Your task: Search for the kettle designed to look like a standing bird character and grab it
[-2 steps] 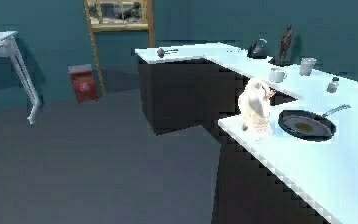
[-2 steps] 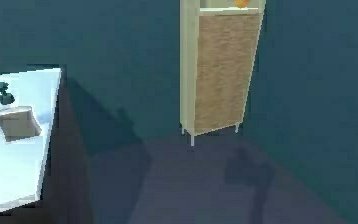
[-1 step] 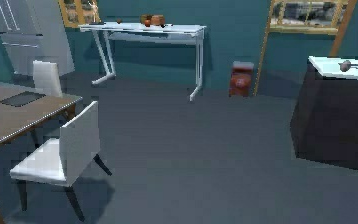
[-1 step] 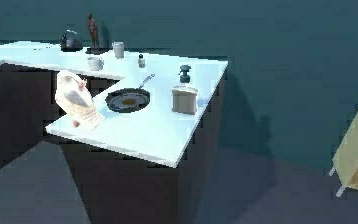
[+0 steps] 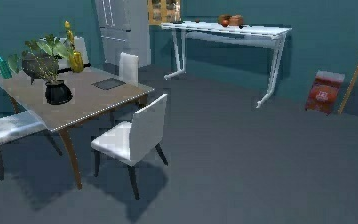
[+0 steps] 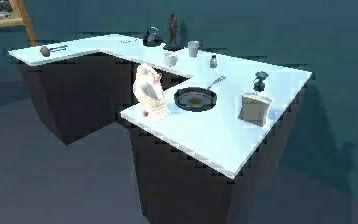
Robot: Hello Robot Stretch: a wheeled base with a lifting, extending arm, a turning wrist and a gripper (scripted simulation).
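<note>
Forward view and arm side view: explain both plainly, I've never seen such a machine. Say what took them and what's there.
Both come from cameras on one wheeled, one-armed robot seeking a bird-shaped kettle. The forward view looks ahead and down: a dining table with a potted plant, a white chair, a white desk beyond. The arm side view looks out sideways at a white L-shaped counter carrying a dark pan, a beige box and a white upright figure that may be the kettle.

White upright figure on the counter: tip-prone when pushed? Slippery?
The figure stands tall and narrow, so a high push would probably tip it. Its rounded, smooth-looking body may slip. It stands near the counter edge, so it could fall.
</note>
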